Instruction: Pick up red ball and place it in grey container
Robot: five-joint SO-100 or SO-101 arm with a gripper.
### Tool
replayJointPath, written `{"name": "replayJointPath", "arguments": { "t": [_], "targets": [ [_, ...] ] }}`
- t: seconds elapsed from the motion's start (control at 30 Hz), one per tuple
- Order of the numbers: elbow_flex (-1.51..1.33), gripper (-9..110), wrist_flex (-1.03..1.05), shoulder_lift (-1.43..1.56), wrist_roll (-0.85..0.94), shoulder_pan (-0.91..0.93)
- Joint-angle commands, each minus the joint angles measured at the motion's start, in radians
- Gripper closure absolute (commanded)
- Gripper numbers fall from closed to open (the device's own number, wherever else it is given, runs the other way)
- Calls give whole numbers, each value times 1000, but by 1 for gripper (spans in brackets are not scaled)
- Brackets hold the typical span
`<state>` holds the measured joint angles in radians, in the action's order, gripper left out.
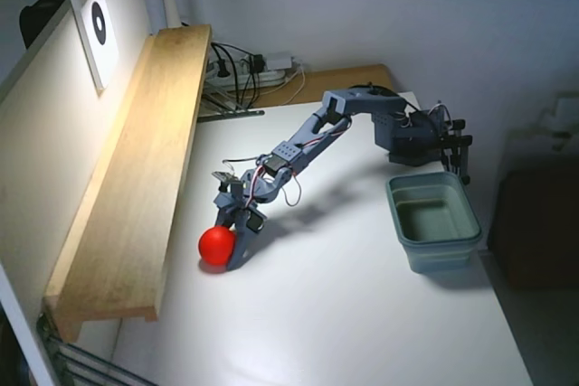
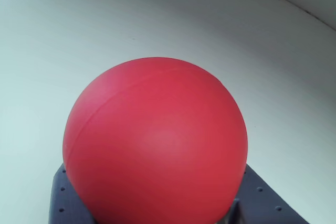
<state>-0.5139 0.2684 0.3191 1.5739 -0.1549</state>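
The red ball (image 1: 215, 246) rests on the white table near its left side, close to the wooden shelf. My gripper (image 1: 228, 240) is down at the ball, one finger on either side of it, shut on it. In the wrist view the red ball (image 2: 155, 140) fills about a third of the picture and sits against a blue-grey finger (image 2: 262, 198) at the bottom edge; the other finger is hidden. The grey container (image 1: 432, 221) stands empty at the table's right side, far from the gripper.
A long wooden shelf (image 1: 136, 169) runs along the left edge of the table. The arm's dark base (image 1: 416, 137) is clamped behind the container. Cables and a power strip (image 1: 253, 70) lie at the back.
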Motion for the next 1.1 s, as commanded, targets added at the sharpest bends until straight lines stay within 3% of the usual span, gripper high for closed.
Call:
{"name": "replayJointPath", "arguments": {
  "t": [0.0,0.63,1.07],
  "targets": [
    [22,78,15,30,-3,-7],
    [21,78,14,30,-3,-7],
    [-621,78,-295,363,-3,-7]
  ]
}}
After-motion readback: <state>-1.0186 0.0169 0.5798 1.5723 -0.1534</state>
